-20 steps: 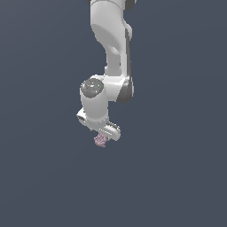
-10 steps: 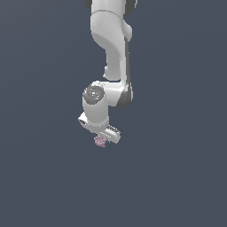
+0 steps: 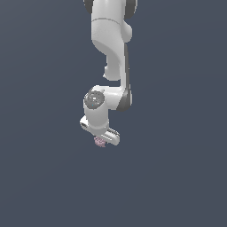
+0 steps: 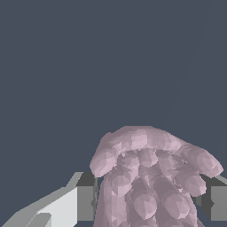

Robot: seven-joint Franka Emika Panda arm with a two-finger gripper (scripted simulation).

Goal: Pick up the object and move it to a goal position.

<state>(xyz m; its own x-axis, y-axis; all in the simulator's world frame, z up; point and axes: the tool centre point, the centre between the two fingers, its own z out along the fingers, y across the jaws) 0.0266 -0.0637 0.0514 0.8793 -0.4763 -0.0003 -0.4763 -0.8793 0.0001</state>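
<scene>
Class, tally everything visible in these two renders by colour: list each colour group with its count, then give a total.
White: 1, the robot arm with its gripper
Pink-mauve: 1, the knobbly object between the gripper's fingers
Total: 2

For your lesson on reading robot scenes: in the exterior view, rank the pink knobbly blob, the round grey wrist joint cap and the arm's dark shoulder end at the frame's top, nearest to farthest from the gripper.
1. The pink blob, right at the gripper, between its fingers.
2. The round grey joint cap, just above.
3. The dark shoulder end, at the frame's top.
</scene>
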